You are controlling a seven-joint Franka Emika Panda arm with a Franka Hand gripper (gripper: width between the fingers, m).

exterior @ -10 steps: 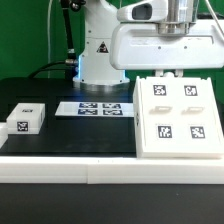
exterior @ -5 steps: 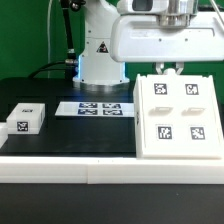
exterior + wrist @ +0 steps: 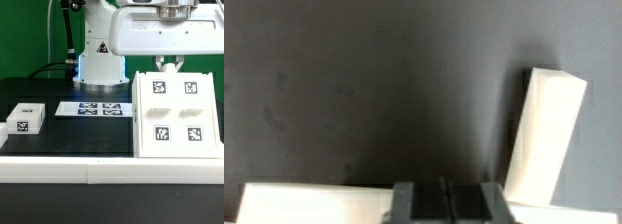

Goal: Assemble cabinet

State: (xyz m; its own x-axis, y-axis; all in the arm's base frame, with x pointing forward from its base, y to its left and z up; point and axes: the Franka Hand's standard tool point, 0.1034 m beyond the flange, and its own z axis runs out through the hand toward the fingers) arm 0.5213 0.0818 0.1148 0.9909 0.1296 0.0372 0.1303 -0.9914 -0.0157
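Note:
The cabinet [image 3: 178,115], a large white box with four tagged panels on its broad face, stands at the exterior view's right. My gripper [image 3: 168,66] is right at its far top edge, under the white hand. In the wrist view the gripper [image 3: 450,197] shows two dark fingers close together with nothing between them. A white surface [image 3: 304,203] lies just beside the fingers. A long white bar [image 3: 546,130] lies further off on the dark table. I cannot tell whether the fingers touch the cabinet.
A small white block with a tag [image 3: 24,118] sits at the exterior view's left. The marker board [image 3: 95,107] lies in front of the robot base [image 3: 100,50]. A white rim [image 3: 90,172] runs along the table's front edge.
The hand has moved slightly up in the exterior view. The cabinet is still in about the same place at the exterior view's right.

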